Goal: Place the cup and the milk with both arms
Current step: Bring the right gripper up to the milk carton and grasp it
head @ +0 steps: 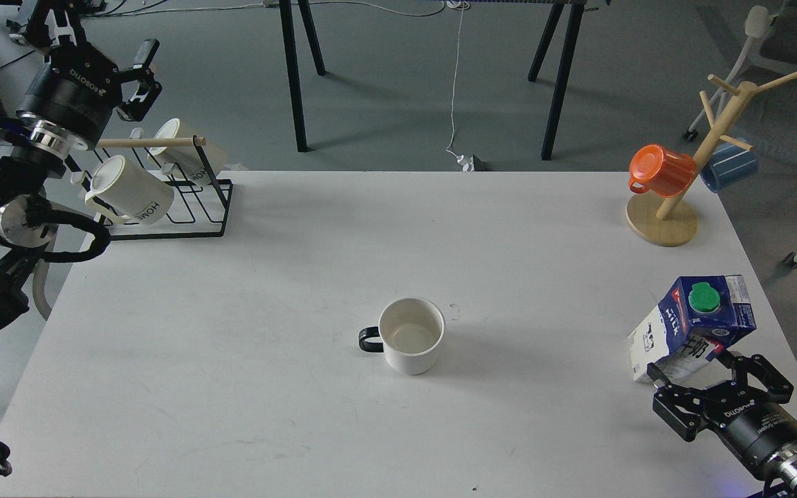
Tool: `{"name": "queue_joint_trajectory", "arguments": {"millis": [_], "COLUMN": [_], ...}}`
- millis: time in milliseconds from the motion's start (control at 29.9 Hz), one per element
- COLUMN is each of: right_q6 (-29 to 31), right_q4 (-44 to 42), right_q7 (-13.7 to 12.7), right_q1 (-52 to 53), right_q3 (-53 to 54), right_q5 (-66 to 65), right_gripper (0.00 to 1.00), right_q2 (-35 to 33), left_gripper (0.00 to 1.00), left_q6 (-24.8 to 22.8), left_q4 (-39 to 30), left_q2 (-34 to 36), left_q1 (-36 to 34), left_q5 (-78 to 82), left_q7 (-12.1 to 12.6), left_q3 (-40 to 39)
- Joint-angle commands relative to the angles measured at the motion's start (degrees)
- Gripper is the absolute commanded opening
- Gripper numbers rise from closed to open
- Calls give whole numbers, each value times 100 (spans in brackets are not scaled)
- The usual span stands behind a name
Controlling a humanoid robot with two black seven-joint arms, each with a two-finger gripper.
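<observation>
The cup [411, 335], a plain white mug with a black loop handle pointing left, stands upright and empty in the middle of the white table [232, 387]. The milk [699, 321], a blue and white carton with a green cap, stands near the table's right edge. My right gripper [717, 373] comes in from the lower right with its jaws spread, and the carton's lower part sits between the fingertips. My left gripper [141, 75] is open and empty, raised at the far left above the mug rack, far from the cup.
A black wire rack [191, 207] with two cream "HOME" mugs [132, 190] stands at the table's back left, under my left arm. A wooden mug tree [668, 214] with an orange cup [661, 169] and a blue cup stands at the back right.
</observation>
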Motion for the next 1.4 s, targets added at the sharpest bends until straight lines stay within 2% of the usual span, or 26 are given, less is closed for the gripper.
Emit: {"name": "queue_joint_trajectory", "arguments": {"millis": [0,468,736,1371], "right_q6": [0,0,0,0], "right_q4": [-8,-17,-105,-123], "right_q7": [52,263,676,694], "right_q1": [27,-25,-34,10], "right_q3": [17,184,228,245], "right_q5": [0,35,62,44], "right_gripper": [99,99,99,98], "right_q2": [131,167,167,342], "left_gripper": [99,99,99,99], "left_q6": [0,0,0,0], "left_q4": [0,0,0,0], "left_q2": [0,0,0,0], "left_q1": [0,106,123,194], "left_q5": [0,26,35,35], "left_q7": [0,0,0,0], "left_q3": [0,0,0,0]}}
